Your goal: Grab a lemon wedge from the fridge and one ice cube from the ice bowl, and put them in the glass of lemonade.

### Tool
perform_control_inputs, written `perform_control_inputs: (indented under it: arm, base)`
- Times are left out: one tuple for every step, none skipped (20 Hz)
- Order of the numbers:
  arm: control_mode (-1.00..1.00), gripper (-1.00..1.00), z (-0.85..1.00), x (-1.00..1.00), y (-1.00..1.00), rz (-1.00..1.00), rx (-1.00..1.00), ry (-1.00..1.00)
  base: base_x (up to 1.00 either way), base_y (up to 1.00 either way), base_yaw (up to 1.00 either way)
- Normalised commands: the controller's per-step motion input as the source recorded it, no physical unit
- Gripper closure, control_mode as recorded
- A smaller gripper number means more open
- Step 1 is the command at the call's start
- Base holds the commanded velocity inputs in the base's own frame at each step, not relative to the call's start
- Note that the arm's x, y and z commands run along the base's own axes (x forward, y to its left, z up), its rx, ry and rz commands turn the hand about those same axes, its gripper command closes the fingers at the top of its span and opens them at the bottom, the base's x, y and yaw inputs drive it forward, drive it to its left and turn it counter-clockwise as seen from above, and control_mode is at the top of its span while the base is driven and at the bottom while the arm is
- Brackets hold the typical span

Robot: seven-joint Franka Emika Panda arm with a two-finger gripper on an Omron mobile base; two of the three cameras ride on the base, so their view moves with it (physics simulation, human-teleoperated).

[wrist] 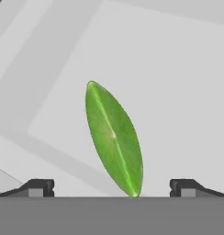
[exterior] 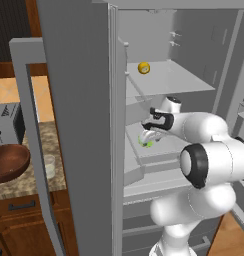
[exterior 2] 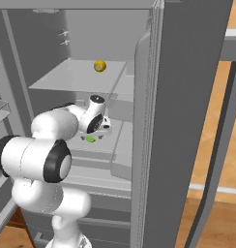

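The fridge (exterior: 84, 100) (exterior 2: 187, 97) stands with its doors open. A green, leaf-shaped lemon wedge (wrist: 114, 137) lies on its middle shelf (exterior: 146, 143) (exterior 2: 91, 139). My gripper (wrist: 112, 186) hangs just above it (exterior: 148, 135) (exterior 2: 98, 128), open, with one fingertip (wrist: 38, 186) on each side of the wedge and nothing held. On the counter to the left sit the brown ice bowl (exterior: 9, 162) and the small glass of lemonade (exterior: 49, 166). The ice cube is hidden from here.
A yellow round fruit (exterior: 143, 67) (exterior 2: 100, 66) rests on the upper shelf. A toaster (exterior: 6, 122) stands behind the bowl. The open left door (exterior: 34, 125) juts between counter and fridge; the right door (exterior 2: 221, 145) swings out over the wooden floor.
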Motion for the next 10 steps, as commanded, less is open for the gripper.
perform_control_inputs:
  arm:
    - [-1.00,-1.00,0.00,0.00,0.07,0.08,0.00,0.00]
    - [-1.00,-1.00,0.00,0.00,0.18,0.10,0.00,0.00]
    - [-1.00,-1.00,-0.05,0.01,0.19,0.12,0.00,0.00]
    - [-1.00,-1.00,-0.13,0.10,0.16,0.13,0.00,0.00]
    - [-1.00,-1.00,-0.13,0.21,0.08,0.13,0.00,0.00]
    - [-1.00,-1.00,-0.11,0.27,0.04,0.11,0.00,0.00]
    - [-1.00,-1.00,-0.07,0.31,0.03,0.10,0.00,0.00]
    - [-1.00,-1.00,-0.08,0.29,0.00,0.09,0.00,-0.01]
    - [-1.00,-1.00,-0.10,0.20,0.00,0.09,0.00,0.00]
    - [-1.00,-1.00,-0.09,0.19,0.00,0.08,0.00,-0.03]
  base:
    - [0.00,0.00,0.00]
    - [0.00,0.00,0.00]
    - [0.00,0.00,0.00]
    - [0.00,0.00,0.00]
    - [0.00,0.00,0.00]
    - [0.00,0.00,0.00]
    - [0.00,0.00,0.00]
    - [0.00,0.00,0.00]
    - [0.00,0.00,0.00]
    - [0.00,0.00,0.00]
